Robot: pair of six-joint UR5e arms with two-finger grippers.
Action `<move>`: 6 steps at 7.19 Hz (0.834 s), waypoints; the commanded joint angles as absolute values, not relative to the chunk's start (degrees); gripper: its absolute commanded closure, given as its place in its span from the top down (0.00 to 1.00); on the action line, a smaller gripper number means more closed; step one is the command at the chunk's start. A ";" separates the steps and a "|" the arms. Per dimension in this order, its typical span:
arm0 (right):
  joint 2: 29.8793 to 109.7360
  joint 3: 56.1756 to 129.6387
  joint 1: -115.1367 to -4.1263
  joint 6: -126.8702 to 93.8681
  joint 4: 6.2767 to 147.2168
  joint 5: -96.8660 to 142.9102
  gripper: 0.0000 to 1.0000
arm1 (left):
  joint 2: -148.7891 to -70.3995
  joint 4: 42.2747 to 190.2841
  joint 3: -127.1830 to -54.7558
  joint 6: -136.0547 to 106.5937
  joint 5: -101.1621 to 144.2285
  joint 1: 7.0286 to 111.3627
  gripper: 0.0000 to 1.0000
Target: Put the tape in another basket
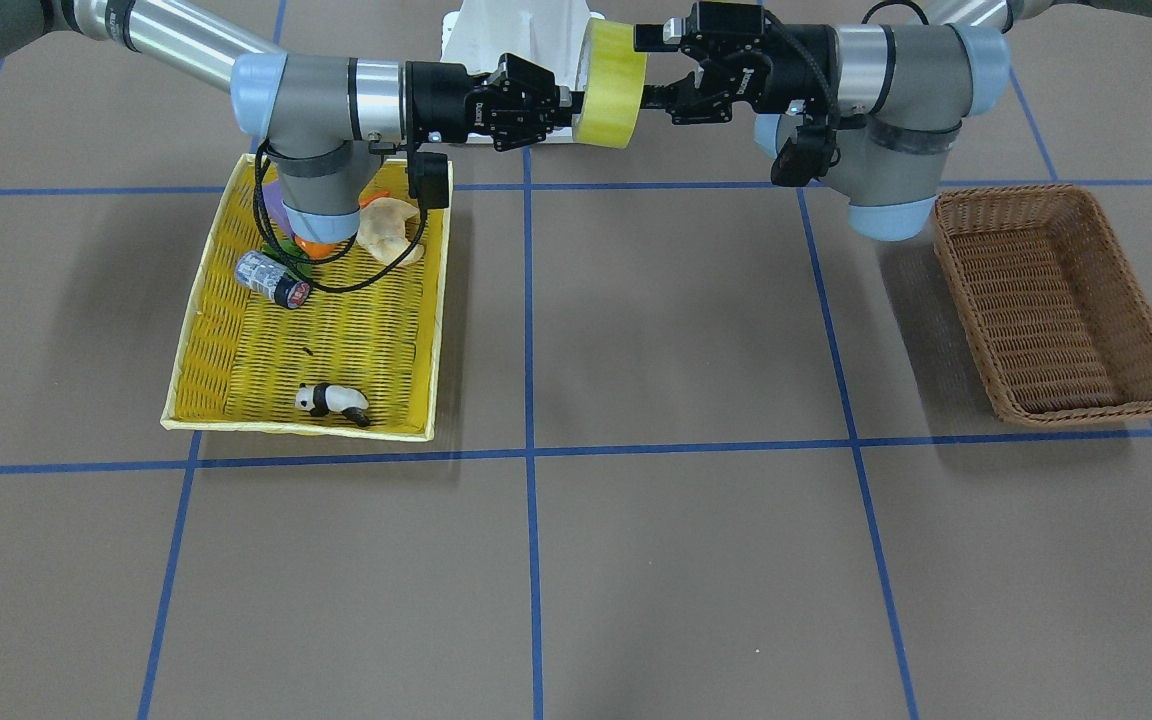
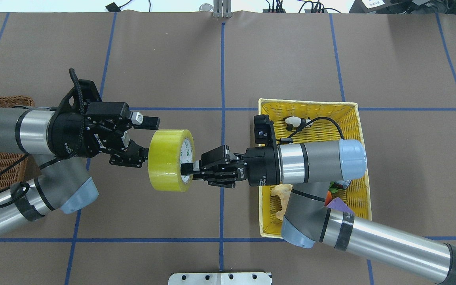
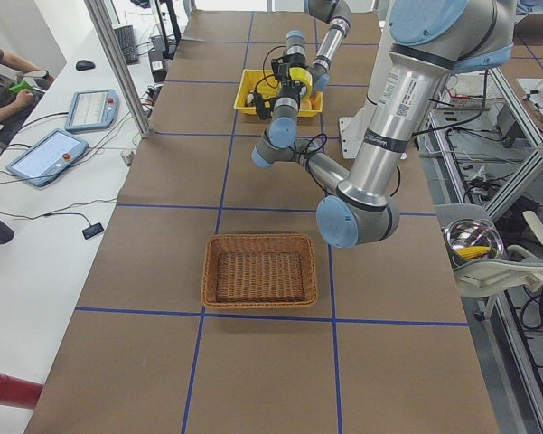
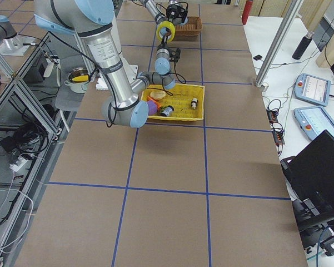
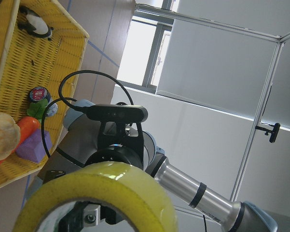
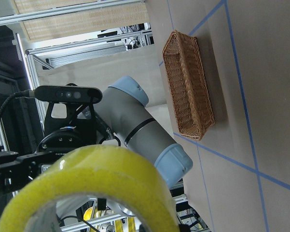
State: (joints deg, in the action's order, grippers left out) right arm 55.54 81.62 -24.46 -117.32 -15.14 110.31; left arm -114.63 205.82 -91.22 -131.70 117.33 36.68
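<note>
The yellow tape (image 2: pixel 168 160) hangs in mid-air over the table's middle, between both grippers; it also shows in the front view (image 1: pixel 612 85). My right gripper (image 2: pixel 187 170) is shut on the roll's wall at the side facing it. My left gripper (image 2: pixel 145 139) is open, with one finger outside the roll's top and the other at its open face. The tape fills the bottom of the left wrist view (image 5: pixel 101 193) and the right wrist view (image 6: pixel 87 183). The brown wicker basket (image 1: pixel 966 262) sits empty at the table's left end, also seen in the left-side view (image 3: pixel 259 280).
A yellow woven basket (image 1: pixel 336 350) under my right arm holds a grey-and-black patterned roll (image 1: pixel 273 278), a panda figure (image 1: pixel 331 400), a pale bread-like piece (image 1: pixel 391 228) and orange and purple items. Blue tape lines cross the brown table.
</note>
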 commanded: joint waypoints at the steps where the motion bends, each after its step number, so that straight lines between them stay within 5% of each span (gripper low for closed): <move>1: 55.28 81.65 -24.26 -117.33 -15.21 109.78 0.00 | -114.61 207.24 -90.97 -132.01 115.58 35.42 0.89; 6: 55.37 81.74 -24.26 -117.42 -15.29 109.69 0.00 | -114.35 209.97 -91.06 -134.12 115.58 35.42 0.70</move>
State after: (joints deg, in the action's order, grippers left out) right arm 55.37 81.66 -24.26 -117.41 -15.28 109.66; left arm -114.38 209.88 -91.11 -134.14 115.54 35.43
